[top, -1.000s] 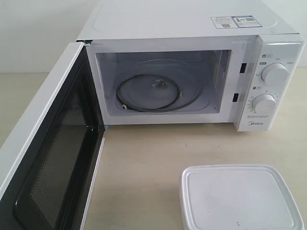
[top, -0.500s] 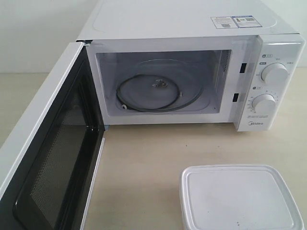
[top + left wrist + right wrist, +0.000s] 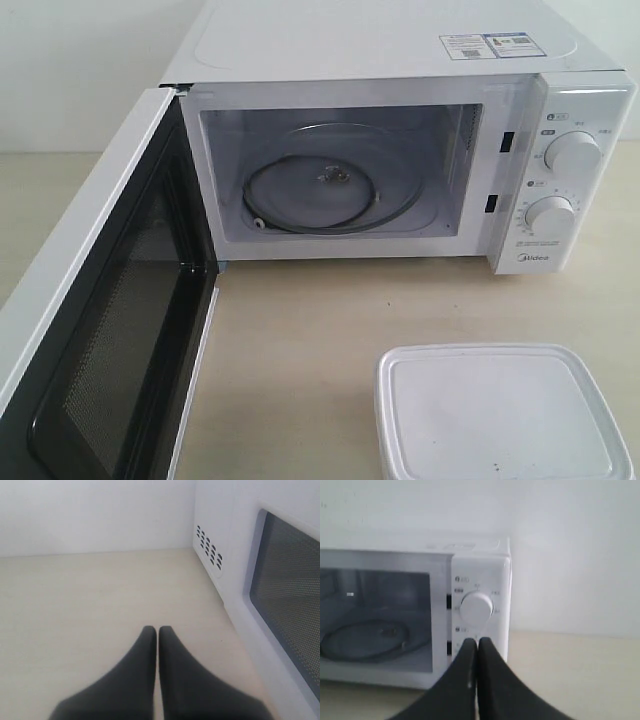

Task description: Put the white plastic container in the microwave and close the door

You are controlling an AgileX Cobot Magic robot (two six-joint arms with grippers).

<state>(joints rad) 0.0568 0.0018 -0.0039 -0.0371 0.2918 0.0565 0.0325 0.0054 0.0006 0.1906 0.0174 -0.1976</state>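
The white plastic container [image 3: 503, 412], lid on, sits on the table at the front right of the exterior view, in front of the microwave [image 3: 400, 60]. The door [image 3: 95, 320] stands wide open to the left, and the cavity holds only the glass turntable [image 3: 320, 195]. Neither arm shows in the exterior view. My left gripper [image 3: 157, 630] is shut and empty above the bare tabletop, beside the door's outer face [image 3: 285, 605]. In the right wrist view my right gripper [image 3: 476, 641] is shut and empty, pointing at the microwave's dial panel [image 3: 476, 606]; the container is out of that view.
The beige tabletop [image 3: 300, 350] stretches between the open door and the container. A white wall [image 3: 80, 70] stands behind the microwave. Two round dials [image 3: 572, 152] sit on the right panel.
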